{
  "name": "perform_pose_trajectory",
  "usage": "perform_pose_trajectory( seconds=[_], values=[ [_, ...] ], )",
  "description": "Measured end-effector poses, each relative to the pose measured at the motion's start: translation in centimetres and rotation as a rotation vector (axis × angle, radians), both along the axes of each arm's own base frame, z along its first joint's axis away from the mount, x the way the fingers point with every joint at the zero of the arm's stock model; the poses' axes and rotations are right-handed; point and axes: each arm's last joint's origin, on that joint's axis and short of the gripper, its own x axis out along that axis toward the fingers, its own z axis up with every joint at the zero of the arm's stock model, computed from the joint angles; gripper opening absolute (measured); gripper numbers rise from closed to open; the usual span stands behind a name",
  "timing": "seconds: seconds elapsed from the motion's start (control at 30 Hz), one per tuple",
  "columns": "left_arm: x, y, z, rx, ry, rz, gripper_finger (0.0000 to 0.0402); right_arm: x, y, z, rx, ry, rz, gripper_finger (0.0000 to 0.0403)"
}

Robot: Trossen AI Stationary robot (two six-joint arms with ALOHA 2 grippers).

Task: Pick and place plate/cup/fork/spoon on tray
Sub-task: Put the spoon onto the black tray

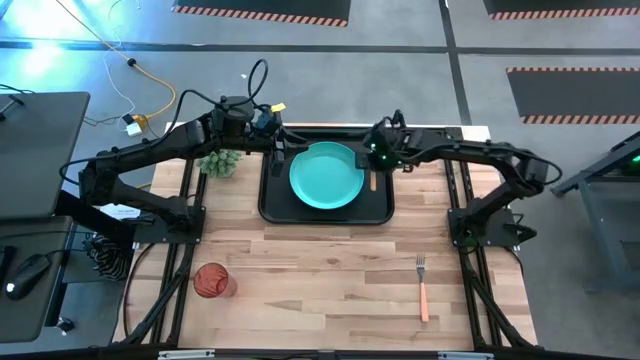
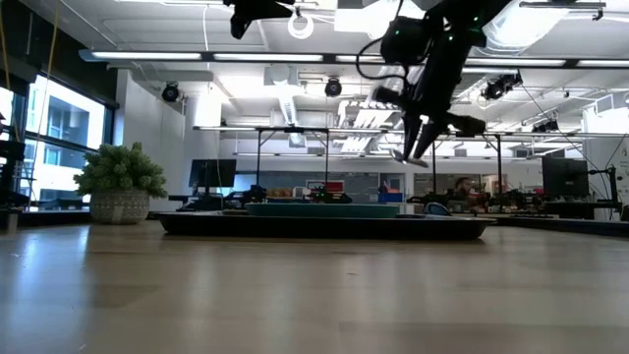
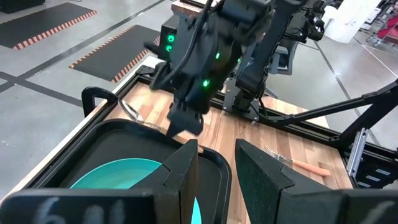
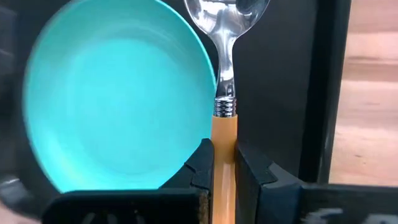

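Note:
The teal plate (image 1: 326, 175) lies on the black tray (image 1: 273, 205) at the table's far middle. My right gripper (image 1: 376, 158) is above the tray's right strip, beside the plate, shut on the spoon (image 4: 225, 74). In the low view it (image 2: 418, 149) hangs well above the tray (image 2: 324, 226). My left gripper (image 3: 216, 163) is open and empty above the tray's far left corner (image 1: 272, 140). The red-brown cup (image 1: 211, 281) stands at the table's near left. The fork (image 1: 422, 290) lies flat at the near right. My right gripper pinches the spoon's orange-tan handle (image 4: 224, 149) between its two fingers, just behind the metal collar. The silver bowl (image 4: 227, 11) reaches out past the fingertips, over the black tray next to the plate's rim. The spoon is lifted clear of the tray.
A spiky green plant in a pot (image 1: 220, 162) stands just left of the tray, below my left arm. Bare wooden table (image 1: 320, 270) lies between the tray and the near edge. The fork also shows in the left wrist view (image 3: 301, 164).

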Motion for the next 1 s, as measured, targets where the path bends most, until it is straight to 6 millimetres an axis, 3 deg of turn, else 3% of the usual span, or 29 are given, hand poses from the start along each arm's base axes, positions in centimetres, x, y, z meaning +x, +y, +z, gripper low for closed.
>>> perform_pose_trajectory(
  seconds=[0.43,0.77,1.0],
  values=[
    [0.0,0.0,-0.1,-0.002,0.006,0.000,0.0099,2.0,-0.2,-5.4,0.107,0.169,-0.013,0.0017],
    [-0.1,0.0,-0.4,-0.014,0.038,0.000,0.0099,2.8,-0.5,-7.6,0.144,0.197,-0.014,0.0017],
    [-0.2,-0.1,-0.5,-0.017,0.047,0.000,0.0099,3.0,-0.6,-8.1,0.154,0.199,-0.031,0.0017]
  ],
)
